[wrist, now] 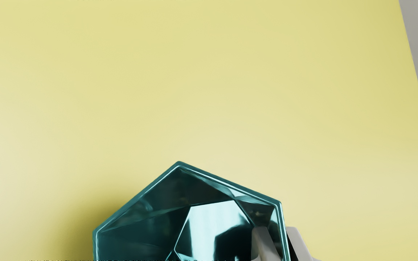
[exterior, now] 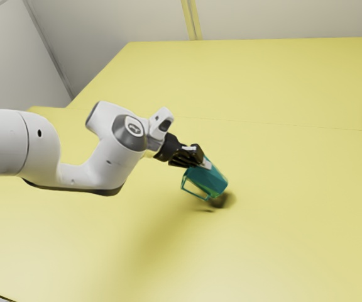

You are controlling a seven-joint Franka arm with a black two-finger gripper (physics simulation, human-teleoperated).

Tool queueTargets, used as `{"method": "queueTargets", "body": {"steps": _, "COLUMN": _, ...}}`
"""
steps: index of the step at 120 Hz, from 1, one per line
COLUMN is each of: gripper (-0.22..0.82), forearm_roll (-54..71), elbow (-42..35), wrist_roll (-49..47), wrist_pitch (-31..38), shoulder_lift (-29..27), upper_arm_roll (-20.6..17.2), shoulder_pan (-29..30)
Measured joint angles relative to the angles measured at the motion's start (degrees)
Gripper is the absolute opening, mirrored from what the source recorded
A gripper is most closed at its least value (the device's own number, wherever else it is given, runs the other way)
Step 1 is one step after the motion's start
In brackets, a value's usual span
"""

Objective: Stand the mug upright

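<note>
Plainly, have the gripper [exterior: 202,165] closed on one side of the teal mug [exterior: 211,180], nearly together, with just the thin wall of the mug pinched in the narrow gap. In the wrist view, see one fingertip [wrist: 261,241] inside the mug and the other fingertip [wrist: 299,243] outside, on either side of the rim [wrist: 230,182]. Reaching in from the exterior view's left with the white arm [exterior: 109,163], angled down toward the mug.

Find the mug near the middle of the exterior view, a little to the right, over the near part of the yellow table [exterior: 281,245]. Not upright: tilted well over, mouth toward the gripper and base slanting down toward the exterior view's right. Can see the handle [exterior: 195,194] on the left and lower side of the mug, squarish and open. Looking through the wrist view, see into the many-sided mouth, down to a shiny inner base.

Just below the mug, a dark shadow [exterior: 222,201] on the table. Cannot tell lowest edge of the base touching or slightly clear. Farther back, a seam [exterior: 231,121] across the yellow surface, and beyond that a pale wall [exterior: 281,20] with a yellow strip [exterior: 192,20].
</note>
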Motion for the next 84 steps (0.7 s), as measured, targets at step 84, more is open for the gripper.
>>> {"method": "queueTargets", "body": {"steps": 84, "gripper": -0.16, "forearm_roll": 63.14, "elbow": 6.79, "wrist_roll": -22.98, "wrist_pitch": -17.73, "shoulder_lift": -1.40, "upper_arm_roll": 3.12, "shoulder_pan": 3.14}}
